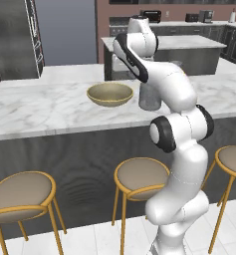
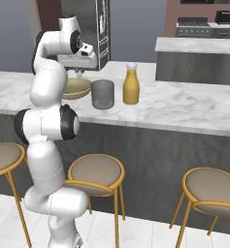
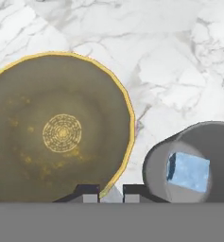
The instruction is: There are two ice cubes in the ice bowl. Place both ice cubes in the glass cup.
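hand view: the claw (image 3: pixel 110 193) sits above the rim of the ice bowl (image 3: pixel 56 127), its two tips a narrow gap apart and gripping an ice cube. no cube is visible inside the bowl. one ice cube (image 3: pixel 189 171) lies at the bottom of the glass cup (image 3: pixel 191 163), which stands just beside the bowl on the marble worktop (image 3: pixel 179 56). right base view: an orange carafe (image 2: pixel 131 86) stands near the cup on its far side from the bowl. stools (image 2: pixel 96 173) line the worktop front. left base view: the arm partly hides the cup.
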